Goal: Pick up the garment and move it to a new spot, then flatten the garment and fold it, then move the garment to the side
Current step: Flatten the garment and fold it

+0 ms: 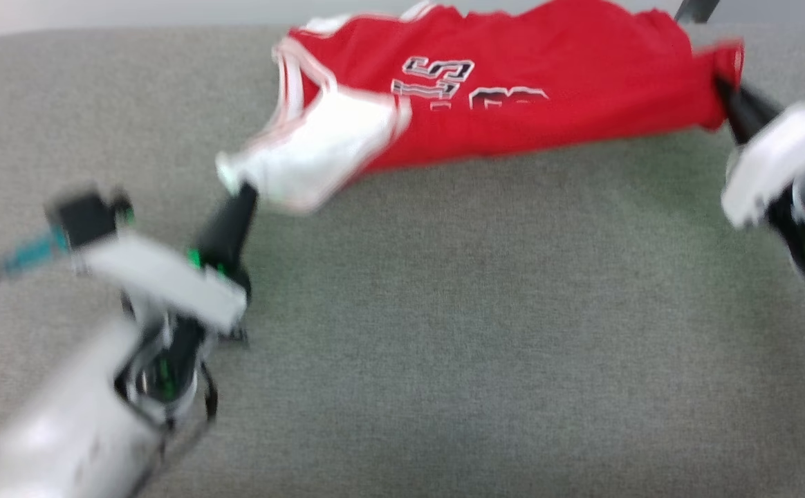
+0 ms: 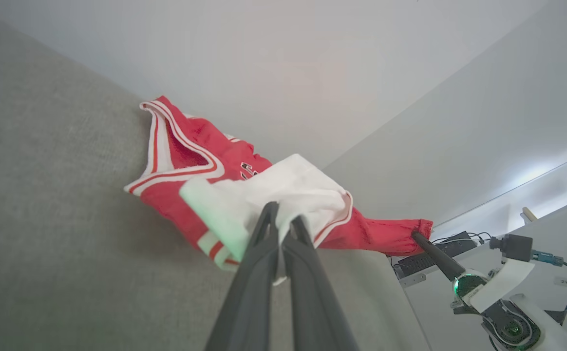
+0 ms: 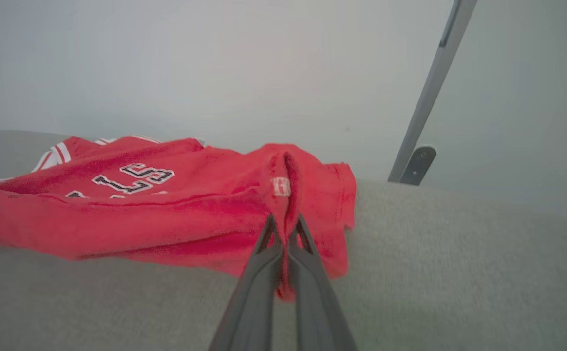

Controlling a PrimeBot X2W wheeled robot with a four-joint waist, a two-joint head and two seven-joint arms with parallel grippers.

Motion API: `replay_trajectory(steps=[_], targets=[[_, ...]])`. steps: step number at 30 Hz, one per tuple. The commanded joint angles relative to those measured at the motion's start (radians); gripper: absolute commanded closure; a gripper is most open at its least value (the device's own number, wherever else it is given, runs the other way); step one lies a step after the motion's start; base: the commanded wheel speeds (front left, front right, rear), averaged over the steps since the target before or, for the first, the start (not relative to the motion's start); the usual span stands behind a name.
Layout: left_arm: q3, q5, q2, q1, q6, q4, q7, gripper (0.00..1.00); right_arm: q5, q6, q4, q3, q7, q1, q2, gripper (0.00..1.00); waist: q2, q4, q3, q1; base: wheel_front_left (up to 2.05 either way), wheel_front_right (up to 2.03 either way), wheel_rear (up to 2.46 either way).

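The garment (image 1: pixel 513 90), a red T-shirt with white sleeves and black-and-white lettering, hangs stretched between my two grippers over the far part of the grey surface (image 1: pixel 444 311). My left gripper (image 1: pixel 242 190) is shut on a white sleeve at the shirt's left end. In the left wrist view the left gripper (image 2: pixel 283 222) pinches that white sleeve (image 2: pixel 283 190). My right gripper (image 1: pixel 724 86) is shut on the red hem corner at the right end. The right wrist view shows the right gripper (image 3: pixel 284 224) clamping a fold of the garment (image 3: pixel 166 214).
A grey fabric-covered surface (image 3: pixel 459 268) spreads across the near and middle area. A pale wall stands behind it. A grey metal bar (image 3: pixel 434 87) with a bracket rises at the back right. Dark equipment with cables (image 2: pixel 439 253) sits beyond the surface's right edge.
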Motion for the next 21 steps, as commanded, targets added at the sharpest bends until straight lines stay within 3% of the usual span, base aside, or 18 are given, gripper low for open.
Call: replay_trajectory(steps=[1, 10, 16, 21], targets=[[0.009, -0.016, 0.017, 0.075, -0.003, -0.050, -0.011, 1.00, 0.033, -0.001, -0.055, 0.009, 0.016, 0.065, -0.029, 1.00, 0.0000, 0.005, -0.036, 0.0000, 0.00, 0.00, 0.00], [0.082, 0.008, 0.083, 0.468, -0.003, -0.319, -0.025, 1.00, 0.099, -0.002, -0.359, -0.096, 0.072, 0.434, -0.156, 1.00, 0.0000, 0.001, -0.104, 0.0000, 0.00, 0.00, 0.00], [0.135, 0.073, 0.101, 0.647, 0.026, -0.454, -0.024, 1.00, 0.044, -0.002, -0.551, -0.248, 0.153, 0.657, -0.148, 1.00, 0.0000, 0.001, -0.109, 0.0000, 0.00, 0.00, 0.00], [0.171, 0.118, 0.102, 0.702, 0.061, -0.543, -0.024, 1.00, -0.019, -0.002, -0.736, -0.405, 0.251, 0.821, -0.097, 1.00, 0.0000, 0.008, -0.094, 0.0000, 0.00, 0.00, 0.00]])
